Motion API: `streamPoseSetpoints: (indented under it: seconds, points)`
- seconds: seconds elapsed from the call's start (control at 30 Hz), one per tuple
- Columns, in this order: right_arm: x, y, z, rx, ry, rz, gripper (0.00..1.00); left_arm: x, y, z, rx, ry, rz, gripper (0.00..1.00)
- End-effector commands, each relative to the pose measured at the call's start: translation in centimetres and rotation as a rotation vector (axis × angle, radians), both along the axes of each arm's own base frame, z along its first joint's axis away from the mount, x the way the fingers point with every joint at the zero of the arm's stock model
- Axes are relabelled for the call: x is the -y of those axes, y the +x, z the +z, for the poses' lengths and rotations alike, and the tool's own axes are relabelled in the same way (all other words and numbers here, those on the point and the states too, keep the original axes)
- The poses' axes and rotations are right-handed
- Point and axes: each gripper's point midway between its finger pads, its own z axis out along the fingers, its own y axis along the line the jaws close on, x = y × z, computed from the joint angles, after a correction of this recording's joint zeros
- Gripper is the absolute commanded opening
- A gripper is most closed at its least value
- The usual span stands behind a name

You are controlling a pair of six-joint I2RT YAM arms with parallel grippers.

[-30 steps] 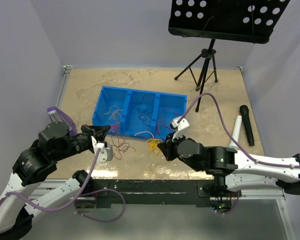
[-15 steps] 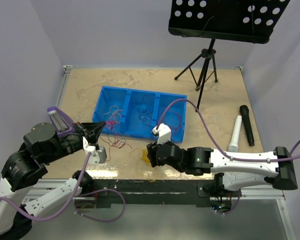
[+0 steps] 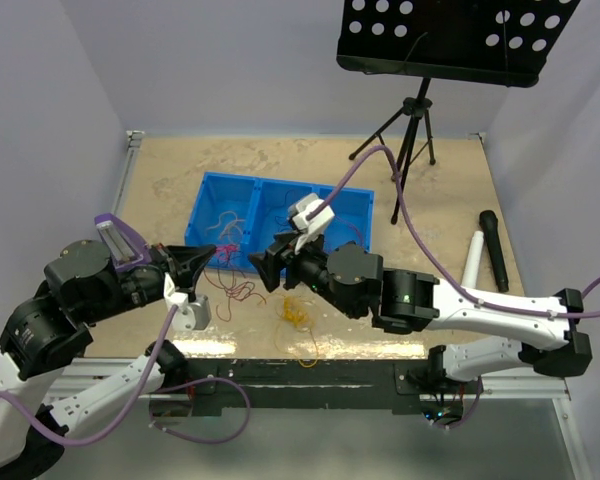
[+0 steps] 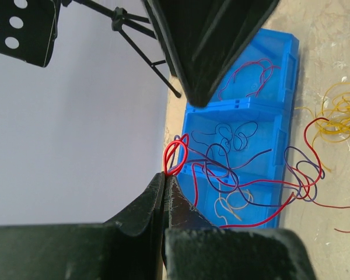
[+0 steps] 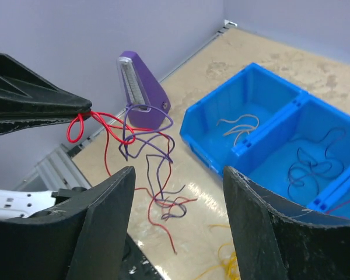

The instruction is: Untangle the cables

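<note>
Left arm [image 3: 70, 290], right arm [image 3: 480, 315]: white links, black joint housings, lilac cables [image 3: 352, 172]; black wedge fingers [image 5: 105, 216].

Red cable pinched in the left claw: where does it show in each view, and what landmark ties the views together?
Top external: red cable left of centre, at the tip of the left claw.
Left wrist: red cable loops mid-frame, just above the shut claw tips.
Right wrist: red cable at far left, hanging from the left claw.
Shared landmark: blue bin.
</note>
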Motion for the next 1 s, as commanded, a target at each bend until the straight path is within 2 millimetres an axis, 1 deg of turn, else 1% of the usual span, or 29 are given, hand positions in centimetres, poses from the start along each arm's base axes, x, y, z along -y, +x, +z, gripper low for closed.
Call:
streamPoseSetpoints:
  seconds: [0.0, 0.03, 0.17, 0.3, 0.33, 0.37, 0.5, 0.63, 0.77, 0.83, 0.93, 0.97]
  points:
    - [-2.2, -0.2, 1.6, 0.141, -0.042, 0.086, 0.64, 0.4, -1.3, 1.7, -0.003, -0.044, -0.059, 0.0]
    - [-2.5, -0.5, 1.7, 0.154, -0.041, 0.108, 0.64, 0.4, -1.4, 1.8, 0.001, -0.047, -0.06, 0.0]
    - [-2.8, -0.5, 1.7, 0.186, -0.054, 0.127, 0.62, 0.4, -1.7, 2.2, 0.001, -0.053, -0.074, 0.0]
    - [-3.0, -0.5, 1.3, 0.201, -0.073, 0.142, 0.61, 0.6, -2.1, 2.9, 0.0, -0.066, -0.095, 0.0]
    - [-3.3, -0.4, 1.8, 0.208, -0.052, 0.14, 0.6, 0.7, -2.2, 3.1, -0.002, -0.071, -0.098, 0.0]
    - [-3.4, -0.2, 1.7, 0.21, -0.054, 0.142, 0.59, 0.8, -2.2, 3.2, -0.003, -0.075, -0.101, 0.0]
    - [-4.3, 0.3, 0.6, 0.205, -0.08, 0.149, 0.55, 0.8, -2.4, 3.7, -0.005, -0.084, -0.105, 0.0]
    - [-4.8, 0.2, 0.7, 0.208, -0.069, 0.168, 0.5, 0.7, -2.4, 3.7, -0.002, -0.083, -0.101, 0.0]
    - [-4.9, 0.5, 0.7, 0.203, -0.063, 0.166, 0.38, 0.7, -2.3, 3.8, -0.001, -0.088, -0.101, 0.0]
    - [-5.1, 0.4, 0.5, 0.196, -0.066, 0.174, 0.29, 0.7, -2.4, 4.0, 0.003, -0.092, -0.101, 0.0]
    - [-4.9, 0.7, 0.1, 0.185, -0.07, 0.16, 0.14, 0.7, -2.2, 3.8, 0.002, -0.091, -0.095, 0.0]
    - [-4.7, 0.8, 0.1, 0.181, -0.067, 0.152, 0.08, 0.6, -2.2, 3.8, 0.004, -0.091, -0.092, 0.0]
